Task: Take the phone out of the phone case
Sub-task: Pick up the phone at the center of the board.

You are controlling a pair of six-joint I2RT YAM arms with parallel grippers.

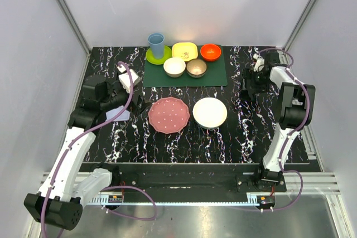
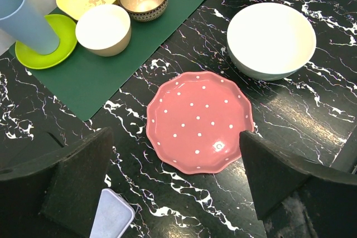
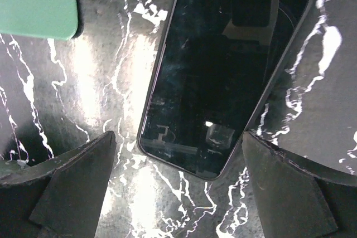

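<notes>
The phone lies flat and screen up on the black marble table, far right, with no lavender rim around it. My right gripper hangs open just above the phone's near end, its fingers spread wider than the phone and touching nothing. The phone case, a pale lavender shell, lies separately on the table at the left. My left gripper is open and holds nothing. The case sits by its left finger. In the top view the phone is hidden under the right gripper.
A pink dotted plate and a white bowl sit mid-table. Behind them a green mat carries a blue cup on a lime saucer, a yellow dish, an orange bowl and two small bowls. A mat corner lies left of the phone.
</notes>
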